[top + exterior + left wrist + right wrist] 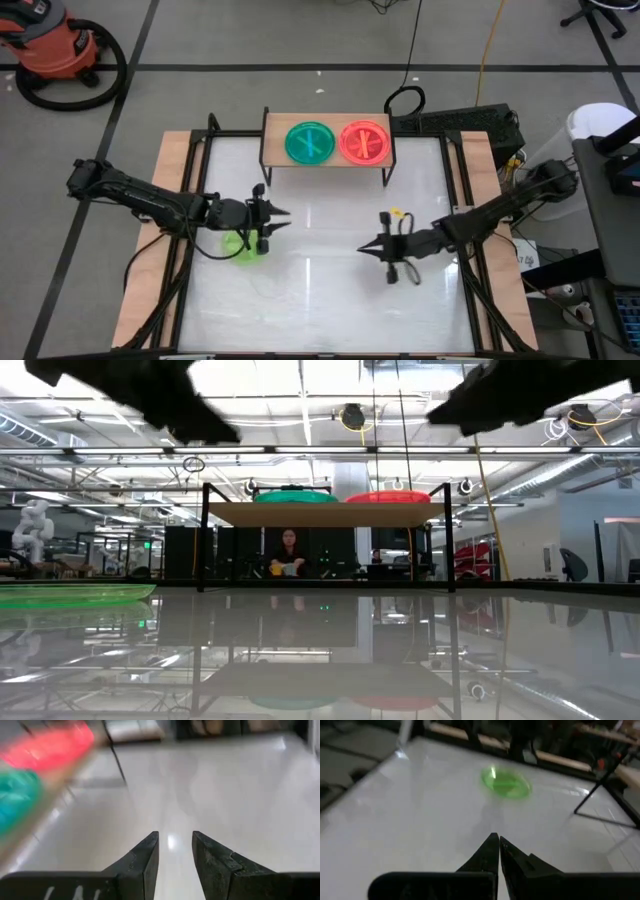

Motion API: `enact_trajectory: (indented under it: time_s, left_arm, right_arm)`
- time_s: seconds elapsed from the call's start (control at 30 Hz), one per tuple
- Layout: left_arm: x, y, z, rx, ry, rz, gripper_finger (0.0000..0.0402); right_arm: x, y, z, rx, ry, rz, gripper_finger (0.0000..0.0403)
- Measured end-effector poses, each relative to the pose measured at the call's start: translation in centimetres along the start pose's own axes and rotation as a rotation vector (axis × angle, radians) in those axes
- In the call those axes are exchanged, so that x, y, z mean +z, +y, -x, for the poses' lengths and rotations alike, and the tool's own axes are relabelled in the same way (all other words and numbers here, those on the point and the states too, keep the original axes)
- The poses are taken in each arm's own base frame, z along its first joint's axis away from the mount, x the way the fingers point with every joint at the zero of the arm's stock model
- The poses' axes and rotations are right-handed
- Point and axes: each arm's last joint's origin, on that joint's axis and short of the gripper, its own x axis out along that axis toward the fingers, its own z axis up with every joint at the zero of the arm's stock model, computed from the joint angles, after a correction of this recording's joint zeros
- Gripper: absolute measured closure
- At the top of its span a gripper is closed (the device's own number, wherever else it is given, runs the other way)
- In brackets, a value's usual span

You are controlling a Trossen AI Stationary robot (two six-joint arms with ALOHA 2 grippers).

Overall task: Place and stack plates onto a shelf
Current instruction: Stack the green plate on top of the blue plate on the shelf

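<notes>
The shelf [327,160] stands at the table's far edge on thin black legs. Its wooden top carries a teal-green plate [311,143] and a red-pink plate [364,142] side by side; both also show in the low view, teal-green plate [295,497] and red-pink plate [388,497]. A bright green plate [243,244] lies flat on the table's left half, also in the right wrist view [506,784]. My left gripper [286,213] hovers just right of that plate, open by a narrow gap [175,837], empty. My right gripper [362,250] hovers over the table's right half, shut [496,839], pointing left.
The white tabletop [320,300] has wooden side boards and black rails along its left and right edges. A person [288,555] sits in the room behind the shelf. Bare table lies between the two grippers and toward the near edge.
</notes>
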Motion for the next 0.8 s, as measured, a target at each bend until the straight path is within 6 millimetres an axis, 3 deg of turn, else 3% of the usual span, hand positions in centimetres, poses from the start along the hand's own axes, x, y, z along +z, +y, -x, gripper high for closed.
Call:
enact_trajectory:
  time_s: [0.2, 0.33, 0.6, 0.8]
  left_arm:
    - [-3.8, 0.9, 0.5, -0.052, 0.407, 0.046, 0.0277]
    - [-5.3, 2.2, 1.0, -0.094, 0.595, 0.133, 0.0277]
    - [-6.6, 5.4, 1.3, -0.115, 0.753, 0.261, 0.0277]
    - [-7.1, 7.4, 0.6, -0.147, 0.747, 0.327, 0.0277]
  right_arm:
    - [-1.6, -0.1, 2.8, 0.03, -0.169, -0.044, 0.0403]
    - [-3.1, -0.4, 3.7, 0.027, -0.268, -0.083, 0.0403]
    - [-4.1, -0.6, 4.1, 0.031, -0.311, -0.131, 0.0403]
    - [-4.0, -0.6, 4.1, 0.031, -0.317, -0.136, 0.0403]
